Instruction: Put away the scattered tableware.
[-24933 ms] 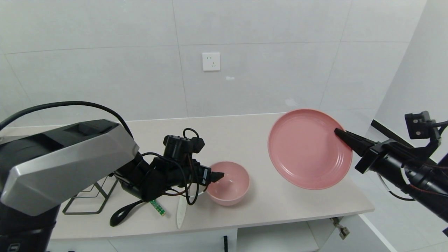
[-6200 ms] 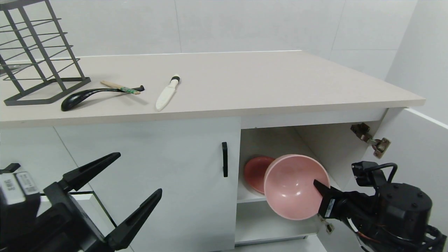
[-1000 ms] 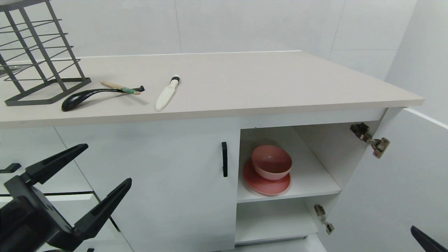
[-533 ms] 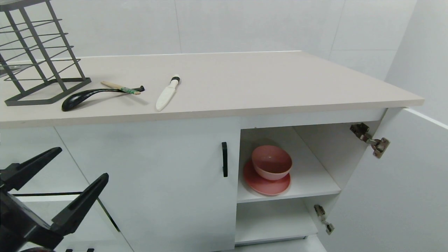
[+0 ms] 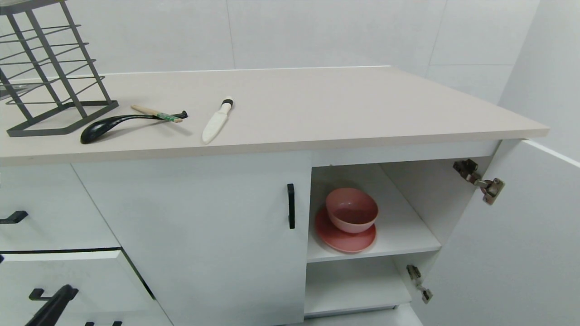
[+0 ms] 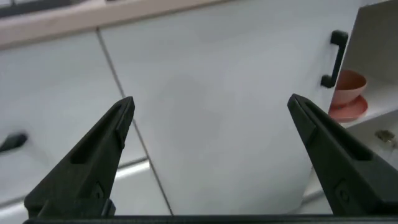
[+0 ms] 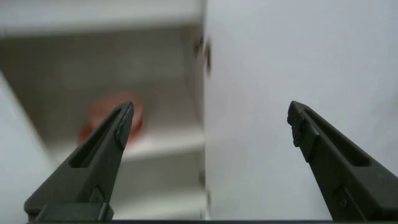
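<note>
On the upper shelf of the cabinet, beside its open door, I saw the pink bowl sitting on the pink plate. Ladle, chopsticks and knife lay on the worktop. Left gripper and right gripper faced the cabinet, fingers wide apart, holding nothing.

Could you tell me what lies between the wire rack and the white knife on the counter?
In the head view, a glossy black spoon, with green-banded wooden chopsticks across its handle.
</note>
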Available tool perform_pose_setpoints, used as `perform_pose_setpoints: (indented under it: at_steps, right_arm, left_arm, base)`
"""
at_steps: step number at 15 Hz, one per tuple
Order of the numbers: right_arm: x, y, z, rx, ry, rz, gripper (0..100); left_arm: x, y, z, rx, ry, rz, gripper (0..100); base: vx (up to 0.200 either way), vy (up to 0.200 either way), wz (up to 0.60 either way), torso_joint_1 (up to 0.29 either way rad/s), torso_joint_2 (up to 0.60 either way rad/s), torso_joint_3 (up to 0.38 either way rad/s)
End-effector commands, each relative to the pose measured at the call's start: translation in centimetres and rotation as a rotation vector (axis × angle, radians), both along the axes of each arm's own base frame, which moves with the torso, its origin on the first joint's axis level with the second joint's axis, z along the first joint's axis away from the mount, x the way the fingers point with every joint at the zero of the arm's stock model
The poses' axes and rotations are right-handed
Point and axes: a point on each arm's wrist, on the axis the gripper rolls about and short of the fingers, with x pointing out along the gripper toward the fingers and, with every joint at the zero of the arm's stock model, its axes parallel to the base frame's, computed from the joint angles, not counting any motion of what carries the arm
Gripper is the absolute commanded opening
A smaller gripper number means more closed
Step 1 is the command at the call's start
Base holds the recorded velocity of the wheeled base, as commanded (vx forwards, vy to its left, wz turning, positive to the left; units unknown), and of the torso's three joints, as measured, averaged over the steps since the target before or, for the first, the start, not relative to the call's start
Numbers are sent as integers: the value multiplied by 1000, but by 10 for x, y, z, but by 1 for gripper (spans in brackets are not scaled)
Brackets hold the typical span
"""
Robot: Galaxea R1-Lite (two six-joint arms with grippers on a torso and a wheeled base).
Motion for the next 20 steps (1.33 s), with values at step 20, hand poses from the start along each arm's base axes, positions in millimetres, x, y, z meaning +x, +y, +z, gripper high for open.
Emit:
perform_pose_setpoints:
  at_steps: [20]
  right_arm:
    - [0,1,-16,3,114,47,100]
  left_arm:
    - [-42,4,-63,-128,103,185,100]
  base:
    - [-30,0,0,1,0,0]
